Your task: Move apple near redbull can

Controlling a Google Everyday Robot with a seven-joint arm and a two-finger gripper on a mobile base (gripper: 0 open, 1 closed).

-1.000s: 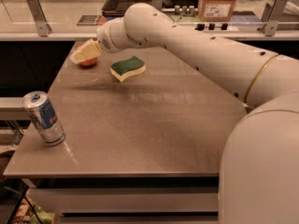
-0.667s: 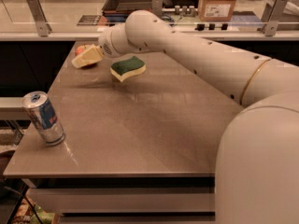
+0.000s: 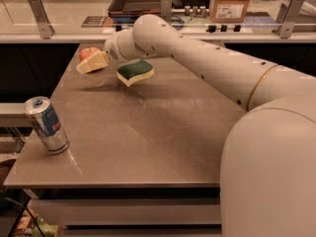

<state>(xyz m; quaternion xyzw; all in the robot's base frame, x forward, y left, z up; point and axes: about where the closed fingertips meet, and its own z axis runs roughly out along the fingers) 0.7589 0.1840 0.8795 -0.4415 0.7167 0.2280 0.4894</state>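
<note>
White arm (image 3: pixel 207 68) reaches from right foreground to far-left corner of table (image 3: pixel 148 132); open surface across middle and front. The redbull can (image 3: pixel 47 125) stands near front-left edge, well apart from apple. Sponge (image 3: pixel 135 72) just beside gripper (image 3: pixel 91 63), which half hides the apple (image 3: pixel 87 52) at far-left edge; grip state cannot be told.

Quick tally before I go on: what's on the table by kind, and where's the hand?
apple: 1
redbull can: 1
sponge: 1
Total: 3
The hand is over the far left of the table, just in front of the apple.
</note>
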